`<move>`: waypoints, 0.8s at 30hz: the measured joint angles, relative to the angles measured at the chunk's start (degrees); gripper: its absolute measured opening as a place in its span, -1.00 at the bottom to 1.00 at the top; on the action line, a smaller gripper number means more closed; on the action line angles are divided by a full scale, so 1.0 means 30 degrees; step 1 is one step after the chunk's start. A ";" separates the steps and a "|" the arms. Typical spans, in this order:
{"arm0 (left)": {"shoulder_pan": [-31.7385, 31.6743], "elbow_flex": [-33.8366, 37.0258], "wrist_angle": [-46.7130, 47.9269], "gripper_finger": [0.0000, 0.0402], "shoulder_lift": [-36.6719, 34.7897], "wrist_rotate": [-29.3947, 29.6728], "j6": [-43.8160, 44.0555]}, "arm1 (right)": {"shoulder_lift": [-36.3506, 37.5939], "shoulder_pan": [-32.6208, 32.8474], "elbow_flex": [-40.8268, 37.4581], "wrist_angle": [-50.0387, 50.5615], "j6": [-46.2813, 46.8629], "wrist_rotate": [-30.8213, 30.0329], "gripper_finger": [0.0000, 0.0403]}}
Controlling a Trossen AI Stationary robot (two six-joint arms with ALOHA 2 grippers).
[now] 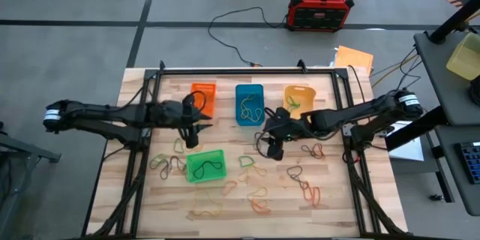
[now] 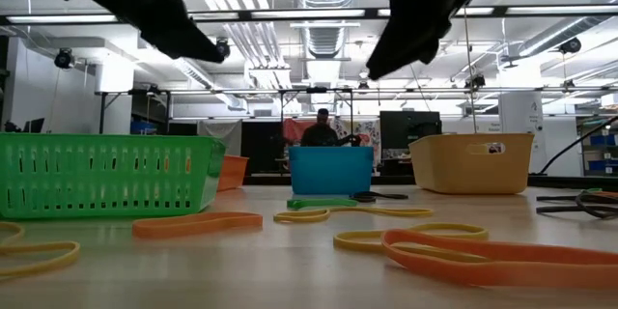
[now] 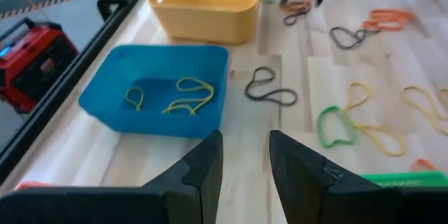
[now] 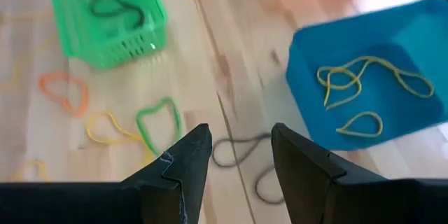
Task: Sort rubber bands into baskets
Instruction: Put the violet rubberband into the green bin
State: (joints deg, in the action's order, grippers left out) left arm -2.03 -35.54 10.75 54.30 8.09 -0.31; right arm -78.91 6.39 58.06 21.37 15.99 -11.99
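Observation:
Four baskets stand on the wooden table: orange [image 1: 203, 97], blue [image 1: 249, 103], yellow-orange [image 1: 298, 99] along the far side, and green [image 1: 205, 166] nearer the front. Yellow rubber bands [image 3: 185, 94] lie in the blue basket and a dark one [image 4: 115, 10] in the green one. Several loose bands [image 1: 259, 195] are scattered over the near half of the table. My left gripper [image 3: 245, 164] hovers open between the orange and green baskets. My right gripper [image 4: 241, 157] hovers open in front of the blue basket, above a dark band [image 4: 238, 142] lying flat on the wood.
Black frame rails [image 1: 142, 120] run along the table's left, right and far sides. A red-and-black box [image 1: 320, 7] with cables sits on the floor beyond the far edge. A person [image 2: 322, 130] stands in the room behind the table.

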 joint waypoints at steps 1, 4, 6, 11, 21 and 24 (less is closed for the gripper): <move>0.0293 0.0019 -0.0182 -0.49 -0.0063 0.0237 0.0005 | -0.0246 -0.0007 0.0106 0.0274 0.0007 0.0001 -0.28; 0.1045 0.0039 -0.0670 -0.49 -0.0174 0.1451 -0.0107 | -0.1121 -0.0007 0.0389 0.1169 0.0007 -0.0019 -0.28; 0.1375 0.0039 -0.1002 -0.49 -0.0228 0.2585 -0.0339 | -0.1751 -0.0043 0.0554 0.1668 -0.0025 -0.0211 -0.28; 0.1462 0.0039 -0.1147 -0.49 -0.0133 0.4150 -0.0725 | -0.3046 -0.0099 0.0666 0.2504 -0.0354 -0.1504 -0.27; 0.1403 0.0039 -0.1442 -0.49 0.0903 0.4192 -0.1774 | -0.5244 -0.0843 0.0649 0.2222 -0.0044 -0.1564 -0.07; 0.1390 0.0039 -0.1780 -0.49 0.1299 0.4199 -0.2215 | -0.5924 -0.0967 0.0735 0.2209 -0.0001 -0.1510 -0.03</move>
State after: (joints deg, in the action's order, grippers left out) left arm 2.14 -35.42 5.41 58.19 20.69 -6.96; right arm -96.69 3.49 60.26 27.99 15.99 -16.52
